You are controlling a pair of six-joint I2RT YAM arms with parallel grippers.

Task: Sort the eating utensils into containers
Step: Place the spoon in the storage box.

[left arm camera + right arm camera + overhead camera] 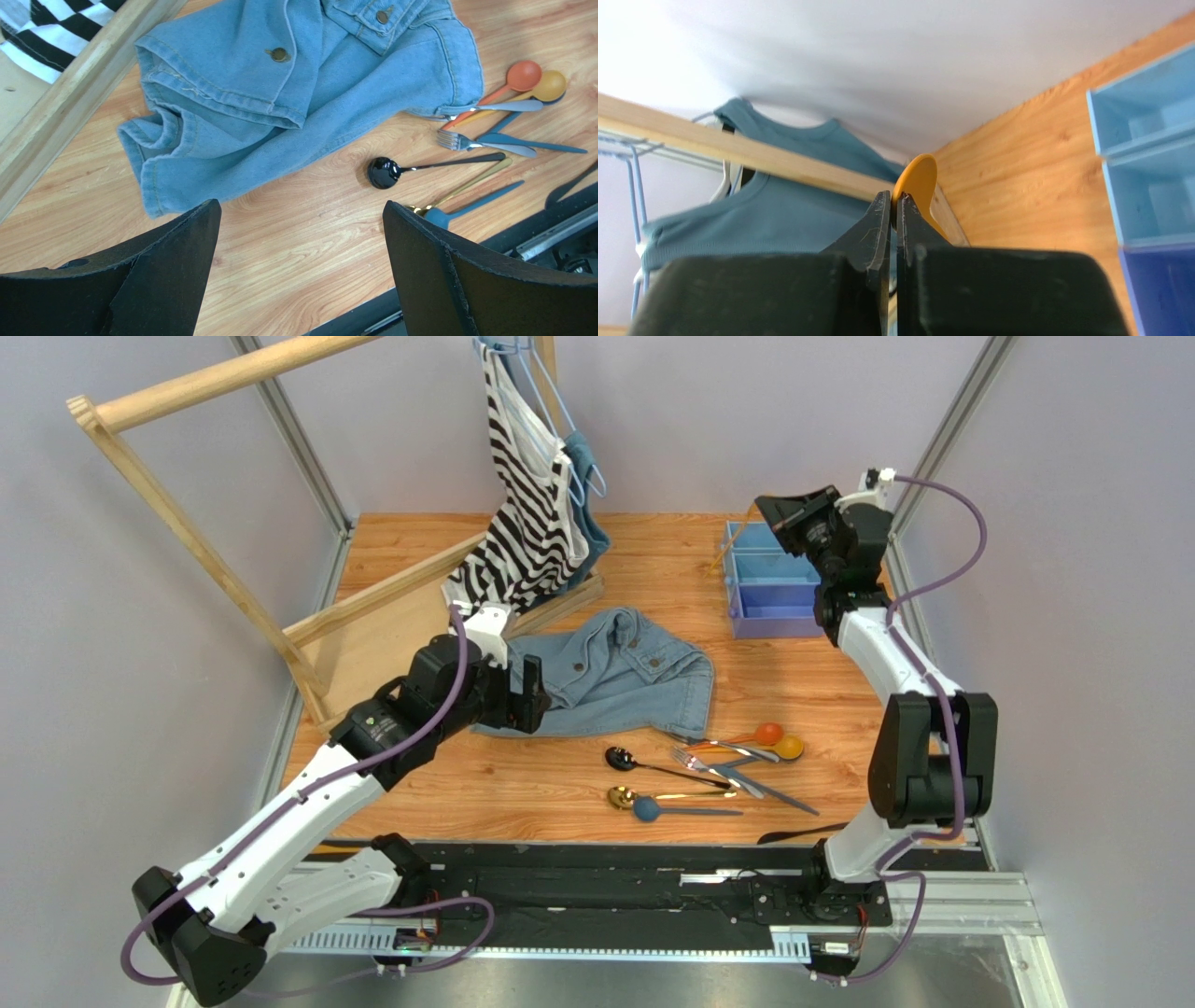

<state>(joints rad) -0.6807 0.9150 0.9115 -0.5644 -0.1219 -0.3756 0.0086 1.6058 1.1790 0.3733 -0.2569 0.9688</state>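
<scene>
Pinching a yellow utensil (917, 180) tight between the closed fingers (875, 224) of the right gripper (894, 199), one end poking out past the tips. Holding it up at the far right corner of the tabletop (533, 791), right by the light blue tray (1144, 141) and not in any compartment. Can't tell whether directly above the tray or just off its far edge.

Over on the left gripper (302, 210), spreading the fingers (435, 259) wide and gripping nothing. Hovering over bare wood left of the middle, at the edge of a crumpled denim jacket (302, 91).

Down toward the near edge, right of middle, seeing the loose cutlery (709, 770) in a pile well apart from the tray. Making out an orange spoon (523, 73) and a yellow spoon (549, 85) with bowls side by side, a silver fork (453, 141) in among dark knives (540, 145), and a black spoon (384, 172) a little apart on the jacket side. Close to the near edge, finding a gold spoon (470, 183) and a blue spoon (484, 199) lying side by side.

Along the far edge, catching a striped top (526, 504) and a teal top (773, 210) hanging on a wooden rack (211, 381).
</scene>
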